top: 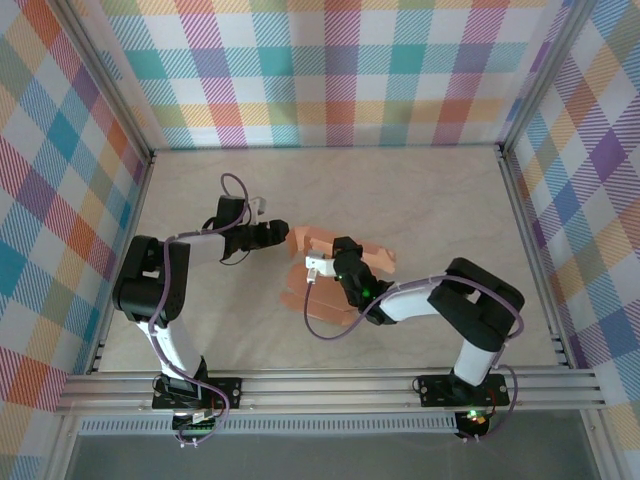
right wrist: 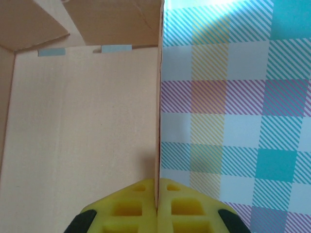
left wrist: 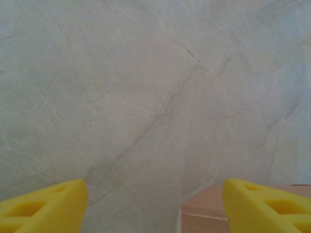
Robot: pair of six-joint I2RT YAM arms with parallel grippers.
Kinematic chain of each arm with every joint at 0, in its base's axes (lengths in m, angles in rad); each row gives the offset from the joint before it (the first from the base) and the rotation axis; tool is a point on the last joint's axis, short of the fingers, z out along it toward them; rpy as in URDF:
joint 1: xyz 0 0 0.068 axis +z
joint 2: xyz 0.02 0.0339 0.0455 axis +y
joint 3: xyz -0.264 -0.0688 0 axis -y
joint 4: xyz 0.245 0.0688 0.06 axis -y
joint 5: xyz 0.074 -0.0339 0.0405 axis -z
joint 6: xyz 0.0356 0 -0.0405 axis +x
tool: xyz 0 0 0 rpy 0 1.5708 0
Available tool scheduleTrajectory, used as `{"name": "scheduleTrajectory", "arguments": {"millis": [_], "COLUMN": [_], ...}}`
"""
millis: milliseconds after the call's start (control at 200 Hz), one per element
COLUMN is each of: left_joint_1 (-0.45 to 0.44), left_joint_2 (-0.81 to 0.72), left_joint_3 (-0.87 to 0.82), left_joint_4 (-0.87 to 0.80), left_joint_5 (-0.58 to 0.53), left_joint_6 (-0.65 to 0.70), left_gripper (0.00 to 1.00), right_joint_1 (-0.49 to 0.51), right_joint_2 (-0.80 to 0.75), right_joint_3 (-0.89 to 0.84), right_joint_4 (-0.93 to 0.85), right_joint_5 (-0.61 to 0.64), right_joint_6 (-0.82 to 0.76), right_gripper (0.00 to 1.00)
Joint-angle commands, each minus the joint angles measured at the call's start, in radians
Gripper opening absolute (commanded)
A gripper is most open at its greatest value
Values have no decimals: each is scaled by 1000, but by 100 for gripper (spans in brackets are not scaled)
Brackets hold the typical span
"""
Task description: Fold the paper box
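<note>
The paper box [top: 372,258] is salmon-orange card, partly folded, lying mid-table between both arms. My right gripper [top: 313,268] is over the middle of its back part, shut on the edge of an upright card panel [right wrist: 82,126]; in the right wrist view the yellow fingertips [right wrist: 131,208] pinch that thin edge. My left gripper [top: 283,237] sits at the box's left end. Its yellow fingers [left wrist: 43,206] stand wide apart and open over the marbled table, with a corner of the box [left wrist: 204,208] lying between them, close to the right-hand finger. My right arm hides much of the box's middle.
The marbled tabletop [top: 400,190] is walled by plaid panels [top: 330,70] at the back and both sides. Metal rails [top: 330,385] run along the near edge by the arm bases. Open table lies behind and to the right of the box.
</note>
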Motion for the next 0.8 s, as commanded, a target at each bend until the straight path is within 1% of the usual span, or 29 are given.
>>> {"name": "scheduleTrajectory", "arguments": {"millis": [0,55,95,180,205,225,360,590,630,700,755,795], "left_joint_1": [-12,-13,-15,-18,-19,-19,-28,-67,-68,-71,-74,-77], "left_joint_2": [24,27,29,33,33,33,31,16,12,-2,-12,-22], "left_joint_3": [22,23,25,26,25,25,23,17,9,-7,-18,-25], "left_joint_4": [13,6,3,-2,-2,-3,6,-2,7,24,34,40], "left_joint_5": [35,39,46,58,62,62,76,79,81,80,84,87], "left_joint_6": [29,37,44,52,54,56,61,98,97,97,101,105], "left_gripper": [73,72,72,70,66,65,64,63,60,60,60,60], "right_joint_1": [8,9,11,14,14,14,15,16,16,16,14,16], "right_joint_2": [39,70,86,96,97,97,94,78,76,72,65,51], "right_joint_3": [-18,-26,-27,-32,-31,-32,-32,-31,-31,-27,-22,-16], "right_joint_4": [210,282,303,298,294,294,286,232,225,206,171,109], "right_joint_5": [48,59,66,71,74,75,75,70,70,69,64,56], "right_joint_6": [-83,-115,-123,-102,-96,-92,-85,-45,-37,-25,-4,29], "right_gripper": [0,0,0,0,0,0,0,0,0,0,0,0]}}
